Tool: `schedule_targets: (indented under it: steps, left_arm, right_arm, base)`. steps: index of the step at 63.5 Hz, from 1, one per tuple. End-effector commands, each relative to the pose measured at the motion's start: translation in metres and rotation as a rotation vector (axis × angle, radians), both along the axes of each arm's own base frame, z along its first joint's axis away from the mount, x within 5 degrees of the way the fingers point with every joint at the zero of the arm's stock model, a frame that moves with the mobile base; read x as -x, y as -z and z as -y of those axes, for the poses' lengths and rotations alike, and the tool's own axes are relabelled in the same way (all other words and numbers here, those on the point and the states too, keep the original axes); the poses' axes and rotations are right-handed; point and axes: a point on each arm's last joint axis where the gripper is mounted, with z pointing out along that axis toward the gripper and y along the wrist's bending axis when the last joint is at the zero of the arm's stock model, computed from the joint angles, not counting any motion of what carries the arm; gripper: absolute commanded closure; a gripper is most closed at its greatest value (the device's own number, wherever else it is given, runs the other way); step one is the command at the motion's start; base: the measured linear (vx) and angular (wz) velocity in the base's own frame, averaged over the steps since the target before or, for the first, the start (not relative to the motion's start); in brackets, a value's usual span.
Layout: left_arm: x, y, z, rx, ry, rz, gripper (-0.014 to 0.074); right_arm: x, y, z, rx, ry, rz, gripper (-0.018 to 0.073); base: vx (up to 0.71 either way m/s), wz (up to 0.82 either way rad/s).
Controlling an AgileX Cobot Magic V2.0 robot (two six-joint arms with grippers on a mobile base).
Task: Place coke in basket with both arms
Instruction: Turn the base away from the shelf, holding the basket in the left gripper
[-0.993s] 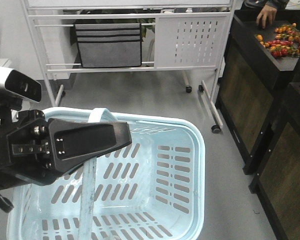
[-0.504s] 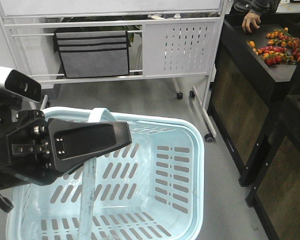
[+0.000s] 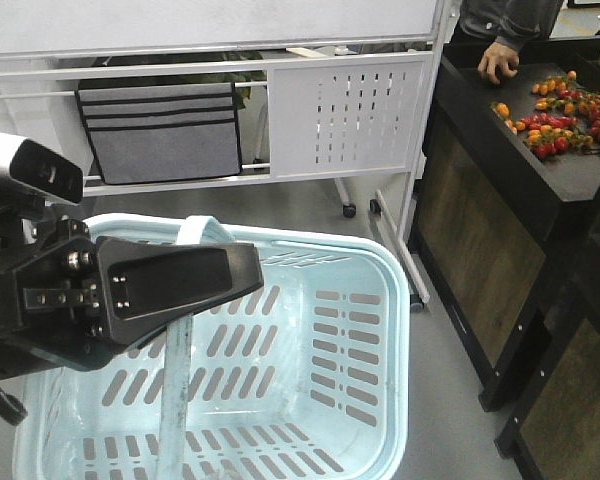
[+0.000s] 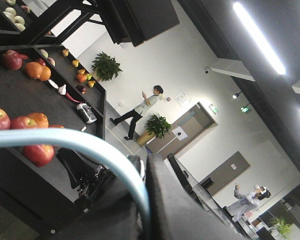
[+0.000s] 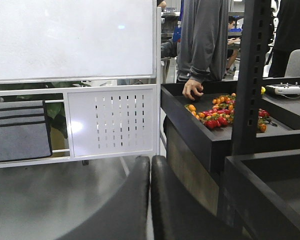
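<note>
The light blue basket fills the lower part of the front view and has nothing in it. Its hinged blue handle stands up, and my left gripper is shut on it, the silver-grey camera block above the arm. In the left wrist view the handle curves down between the black jaws of the left gripper. My right gripper is shut with nothing in it, held above the grey floor and pointing at the white stand. The coke is on a fruit shelf in the left wrist view.
A wheeled white stand with a grey fabric organiser stands behind the basket. To the right is a black counter bearing small tomatoes, with a person's hand on it. Fruit shelves show in the left wrist view.
The background has slid: the white stand and grey organiser shifted left, and the black counter looms nearer on the right. The basket and left gripper keep the same place in the view.
</note>
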Motion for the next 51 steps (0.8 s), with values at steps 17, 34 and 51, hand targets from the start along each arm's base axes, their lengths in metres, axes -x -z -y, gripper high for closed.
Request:
schedule_targets:
  steps: [17,34,51]
  left_arm:
    - [0.0158,-0.025,-0.0033,0.168,0.123,0.081,0.0603]
    - [0.0158,-0.025,-0.0033,0.168,0.123,0.081,0.0603]
    - [0.0157,-0.025,-0.0033,0.168,0.122,0.081,0.0603]
  right_arm:
    - [0.0011,-0.0051,-0.0004,0.021,-0.001,0.078,0.0564]
    - [0.0011,-0.0051,-0.0004,0.021,-0.001,0.078,0.0564]
    - [0.0011,-0.0051,-0.0004,0.021,-0.001,0.078,0.0564]
  base:
    - [0.28,0.0]
    - [0.27,0.06]
    - [0.27,0.13]
